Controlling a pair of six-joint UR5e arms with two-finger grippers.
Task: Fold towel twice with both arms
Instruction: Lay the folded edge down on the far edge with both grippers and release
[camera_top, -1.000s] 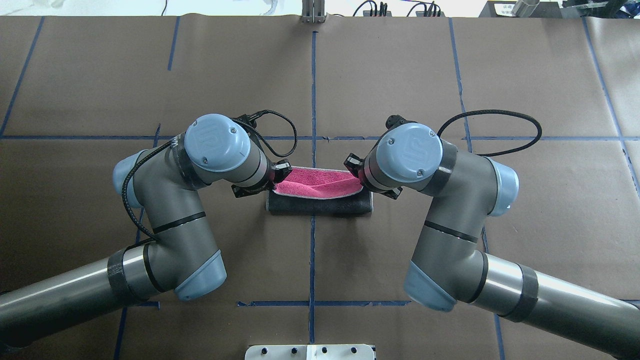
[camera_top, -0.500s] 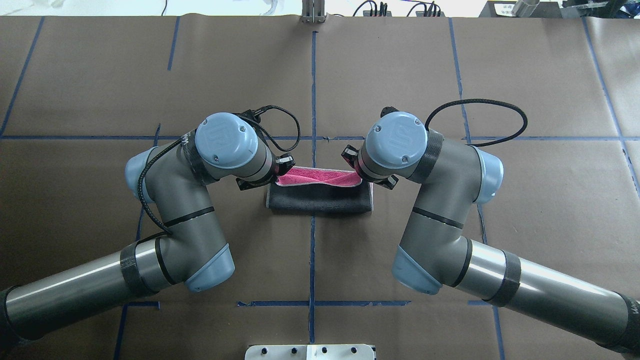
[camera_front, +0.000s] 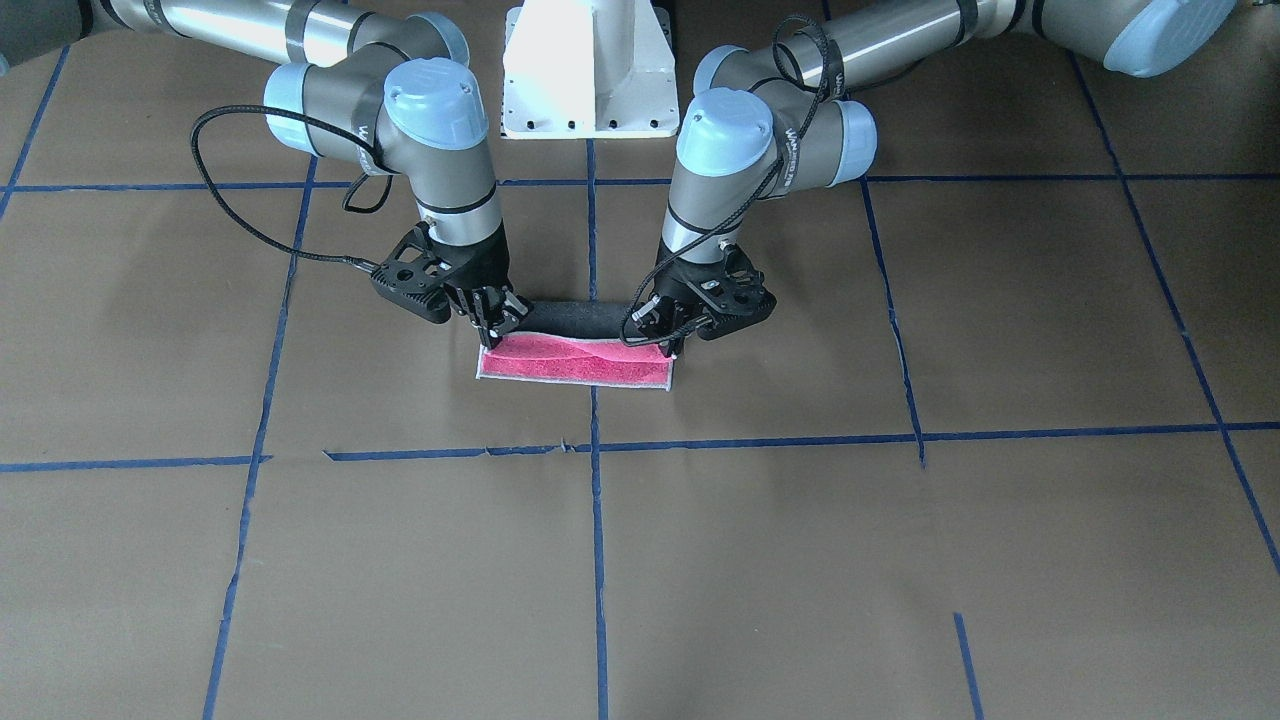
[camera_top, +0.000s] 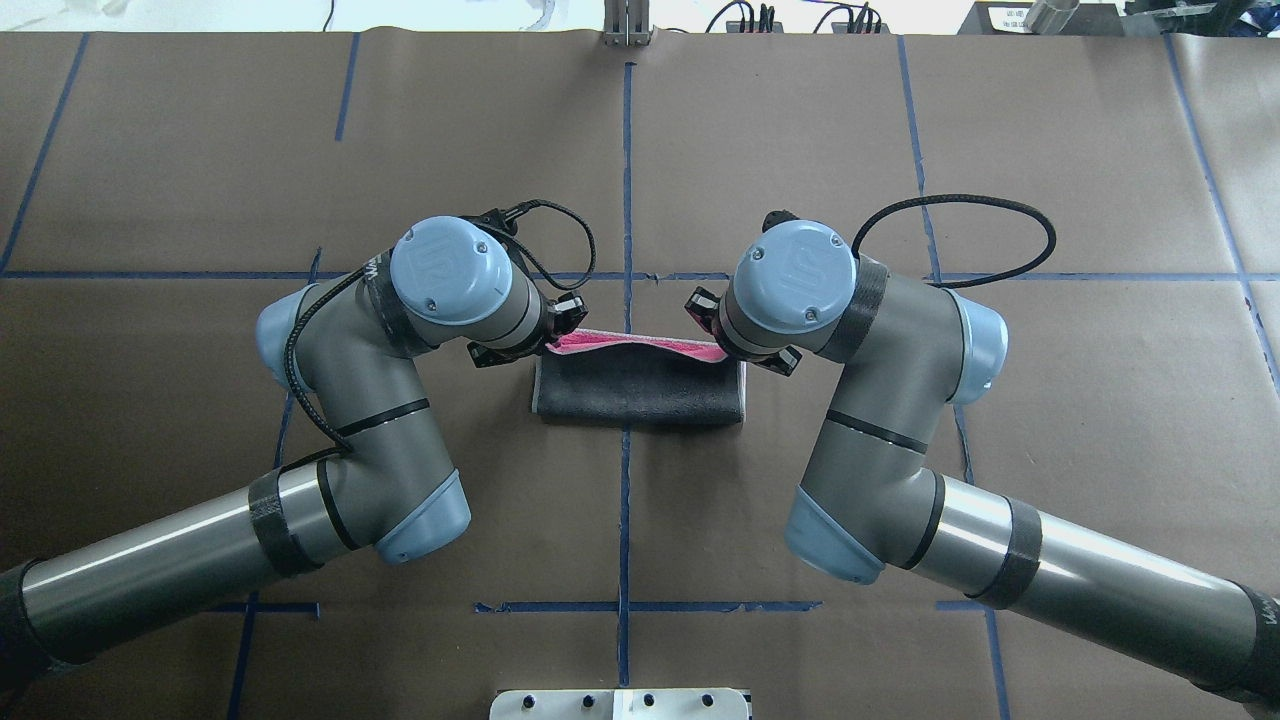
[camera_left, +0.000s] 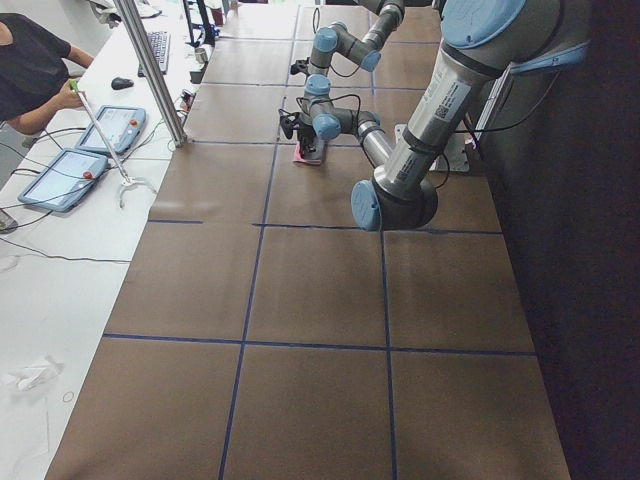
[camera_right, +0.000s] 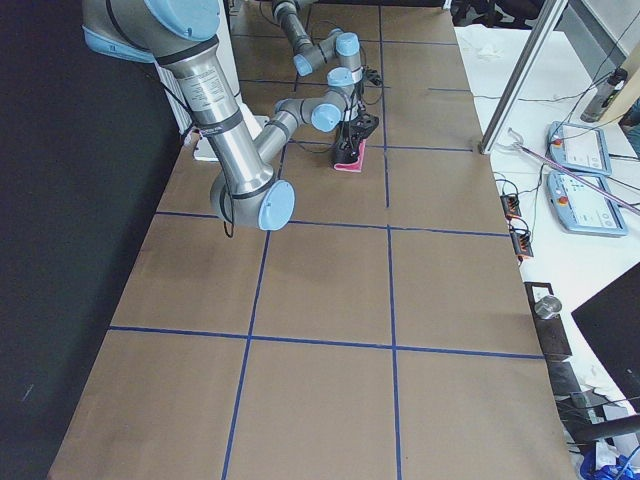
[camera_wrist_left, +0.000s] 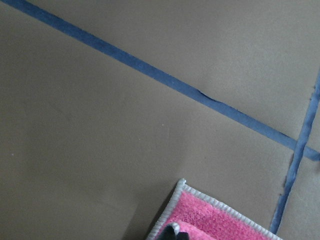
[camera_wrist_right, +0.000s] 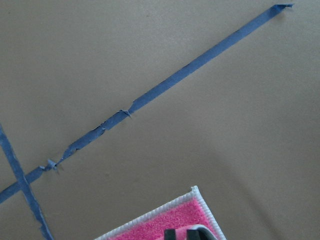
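Observation:
The towel (camera_top: 640, 390) lies folded at the table's middle, its grey face up in the overhead view. A thin pink strip (camera_top: 640, 344) shows along its far edge. In the front-facing view the pink face (camera_front: 575, 365) with its whitish hem lies flat on the table. My left gripper (camera_top: 556, 336) is starting to open at the upper layer's left corner. My right gripper (camera_top: 712, 340) is shut on its right corner. Both are at that edge just above the lower layer's far edge. Each wrist view shows a pink corner (camera_wrist_left: 210, 220) (camera_wrist_right: 165, 220) and a dark fingertip (camera_wrist_left: 172, 232).
Brown paper with blue tape lines (camera_top: 626, 180) covers the table. The white pedestal base (camera_front: 590, 70) stands behind the arms. An operator (camera_left: 30, 70) and tablets (camera_left: 110, 125) are at a side table beyond the far edge.
Both grippers have carried the held edge away from the robot. The grey layer now covers most of the pink face, and only a thin pink strip shows from overhead.

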